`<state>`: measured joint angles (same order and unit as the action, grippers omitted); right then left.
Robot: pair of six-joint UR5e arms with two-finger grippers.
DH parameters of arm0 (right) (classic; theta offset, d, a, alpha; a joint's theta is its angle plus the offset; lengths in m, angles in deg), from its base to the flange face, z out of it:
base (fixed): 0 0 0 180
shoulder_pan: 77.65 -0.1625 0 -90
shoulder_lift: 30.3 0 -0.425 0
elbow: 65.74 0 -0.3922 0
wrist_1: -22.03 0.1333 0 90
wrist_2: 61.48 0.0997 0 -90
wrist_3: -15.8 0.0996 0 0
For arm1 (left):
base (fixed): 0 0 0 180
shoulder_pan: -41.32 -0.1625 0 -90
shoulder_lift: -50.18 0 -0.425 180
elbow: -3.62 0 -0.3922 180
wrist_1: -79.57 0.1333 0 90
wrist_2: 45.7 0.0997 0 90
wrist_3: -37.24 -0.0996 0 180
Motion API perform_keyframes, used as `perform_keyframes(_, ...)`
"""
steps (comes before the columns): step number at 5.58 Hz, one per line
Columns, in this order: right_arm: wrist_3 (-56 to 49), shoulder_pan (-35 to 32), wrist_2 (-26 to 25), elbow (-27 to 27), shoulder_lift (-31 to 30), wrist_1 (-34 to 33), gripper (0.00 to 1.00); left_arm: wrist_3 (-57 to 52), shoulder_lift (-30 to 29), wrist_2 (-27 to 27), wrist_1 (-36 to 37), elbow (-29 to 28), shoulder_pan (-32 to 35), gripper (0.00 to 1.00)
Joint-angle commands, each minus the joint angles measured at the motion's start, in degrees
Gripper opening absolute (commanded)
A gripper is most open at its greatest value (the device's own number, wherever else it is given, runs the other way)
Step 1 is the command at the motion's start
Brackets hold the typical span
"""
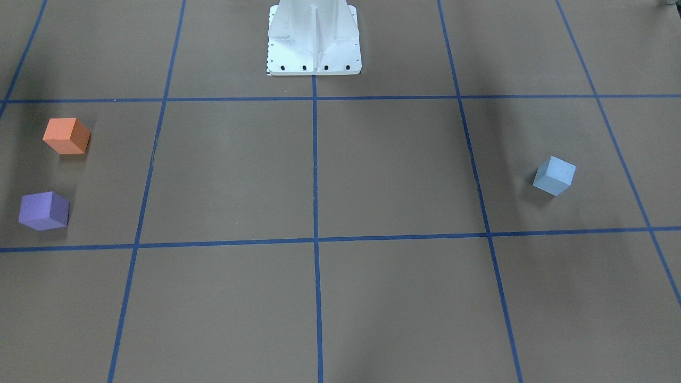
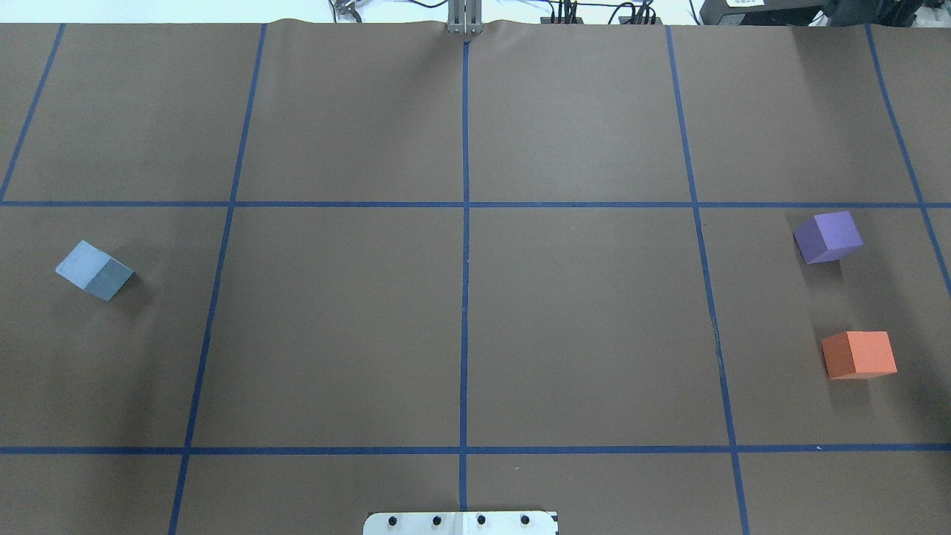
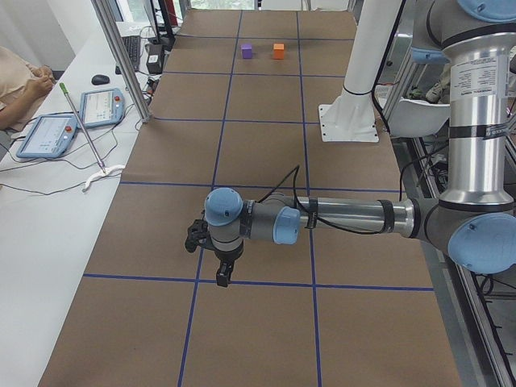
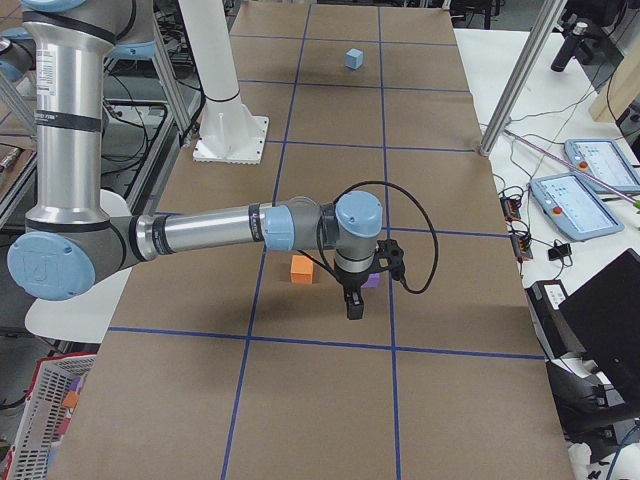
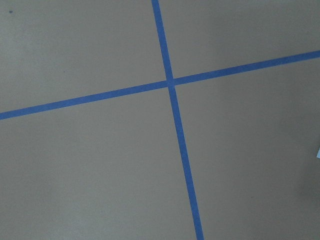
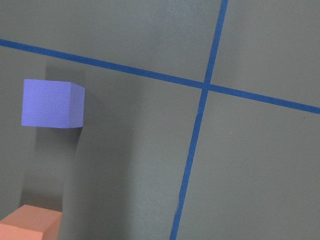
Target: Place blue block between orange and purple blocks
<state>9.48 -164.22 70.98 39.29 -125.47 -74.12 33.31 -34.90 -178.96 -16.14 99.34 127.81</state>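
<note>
The light blue block (image 1: pixel 554 175) lies alone on the robot's left side of the table (image 2: pixel 94 270). The orange block (image 1: pixel 66 135) and the purple block (image 1: pixel 43 210) sit apart on the right side, orange (image 2: pixel 859 354) nearer the robot than purple (image 2: pixel 828 237). The left gripper (image 3: pixel 223 274) shows only in the exterior left view, hanging over the blue block's area. The right gripper (image 4: pixel 354 305) shows only in the exterior right view, above and beside the orange (image 4: pixel 302 268) and purple blocks. I cannot tell whether either gripper is open or shut.
The white robot base (image 1: pixel 314 42) stands at the table's middle edge. Blue tape lines (image 2: pixel 465 297) grid the brown table. Metal posts (image 3: pixel 121 60) and tablets (image 3: pixel 101 106) stand beside the table on the operators' side, where a person sits.
</note>
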Motion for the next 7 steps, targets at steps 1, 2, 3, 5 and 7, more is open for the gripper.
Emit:
perform_keyframes(1, -0.09, 0.0, 0.09, 0.0, -0.01, 0.08, 1.0, 0.32, 0.0, 0.46, 0.0, 0.08, -0.01, 1.0)
perform_keyframes(2, -0.18, -0.87, -0.17, 2.18, -0.01, -0.01, 1.0, 0.33, -0.09, 0.46, 0.0, 0.17, -0.01, 1.0)
perform_keyframes(3, -0.18, -0.88, -0.09, 4.98, -0.01, -0.01, 1.0, 0.5, -0.96, 0.37, -0.44, 0.43, -0.01, 1.0)
perform_keyframes(5, 0.61, -0.79, 0.35, 4.92, 1.83, 0.08, 1.0, 0.76, -3.15, 0.11, -14.5, -0.09, -0.01, 1.0)
perform_keyframes(7, 0.44, -0.79, -0.09, 4.75, 3.15, 1.21, 1.0, 0.33, -3.6, -0.68, -20.28, -0.27, -0.1, 1.0)
